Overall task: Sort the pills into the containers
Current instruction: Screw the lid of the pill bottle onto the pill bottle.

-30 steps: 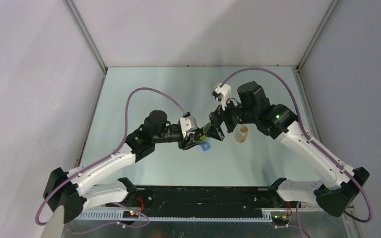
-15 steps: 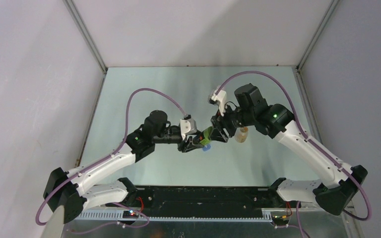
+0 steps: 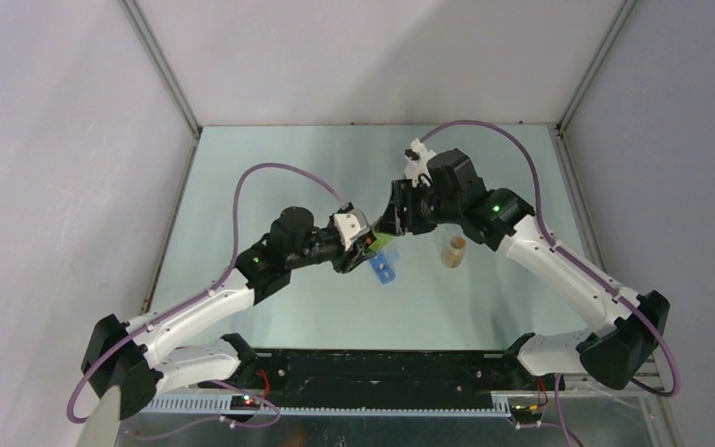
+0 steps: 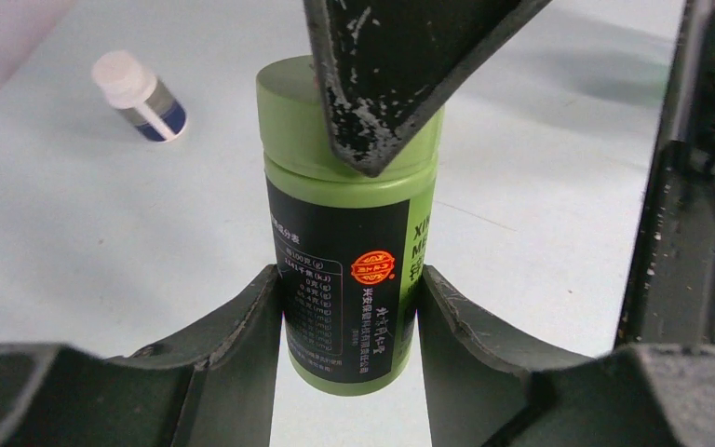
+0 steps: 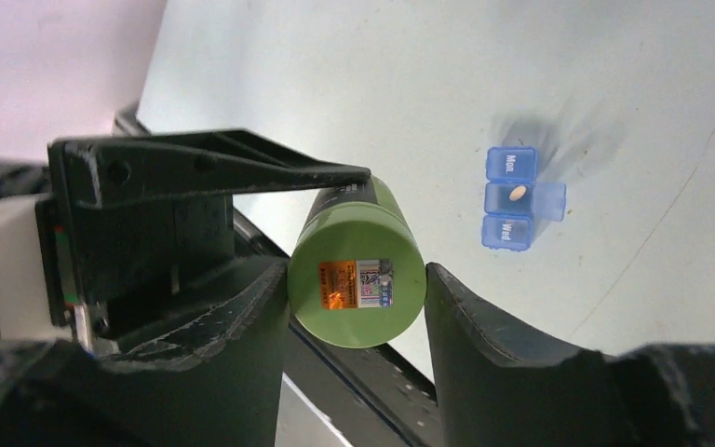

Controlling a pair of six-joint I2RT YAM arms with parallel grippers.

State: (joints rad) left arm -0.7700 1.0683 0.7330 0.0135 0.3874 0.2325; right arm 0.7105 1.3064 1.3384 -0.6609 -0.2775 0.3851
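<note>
My left gripper (image 3: pixel 367 250) (image 4: pixel 349 284) is shut on the body of a green pill bottle (image 4: pixel 344 186) with a black label and holds it above the table. My right gripper (image 3: pixel 391 226) (image 5: pixel 357 284) is closed around the bottle's green cap (image 5: pixel 357 275), one finger touching each side. The bottle shows as a green patch (image 3: pixel 381 241) between both grippers in the top view. A blue weekly pill organizer (image 3: pixel 384 268) (image 5: pixel 514 199) lies on the table below, its middle compartment open with one pill (image 5: pixel 518 191) in it.
A small amber bottle (image 3: pixel 453 251) stands on the table right of the organizer. A small white-capped bottle (image 4: pixel 140 96) stands upright in the left wrist view. The black base rail (image 3: pixel 382 368) runs along the near edge.
My right gripper has closed onto the bottle's cap. My left gripper has shifted slightly back with the bottle, uncovering the blue organizer.
</note>
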